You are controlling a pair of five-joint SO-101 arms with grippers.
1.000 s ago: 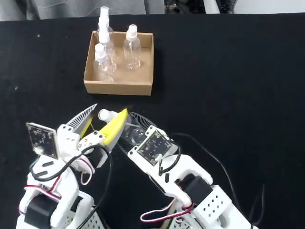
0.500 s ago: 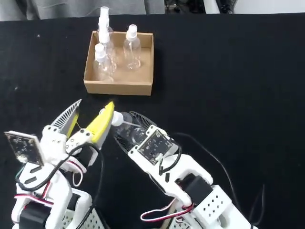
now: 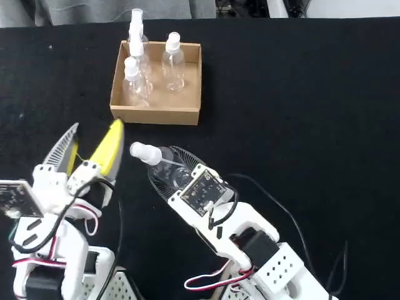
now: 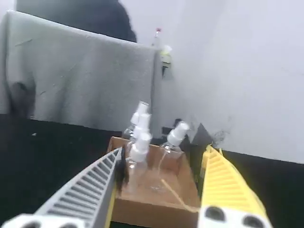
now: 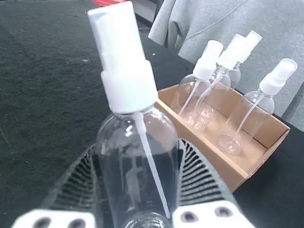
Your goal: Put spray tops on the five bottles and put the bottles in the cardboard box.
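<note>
My right gripper [image 3: 166,165] is shut on a clear bottle [image 3: 170,173], which lies tilted just in front of the cardboard box [image 3: 156,115]. A white spray top [image 3: 142,151] sits on the bottle's neck and points toward the box. In the right wrist view the bottle [image 5: 135,161] stands between the ribbed fingers [image 5: 194,175] of the right gripper [image 5: 137,148], its spray top [image 5: 121,61] in place. My left gripper [image 3: 89,145] hangs open to the left of the spray top, apart from it. In the left wrist view that left gripper [image 4: 164,154] frames the box [image 4: 156,209]. Several capped bottles [image 3: 172,62] stand in the box.
The black table [image 3: 300,100] stretches wide to the right of the box. A grey cloth [image 4: 80,80] hangs behind the table's far edge. Cables [image 3: 275,206] trail beside the right arm's base.
My left gripper has drawn back to the left, away from the spray top it was at. The right gripper and its bottle have stayed put.
</note>
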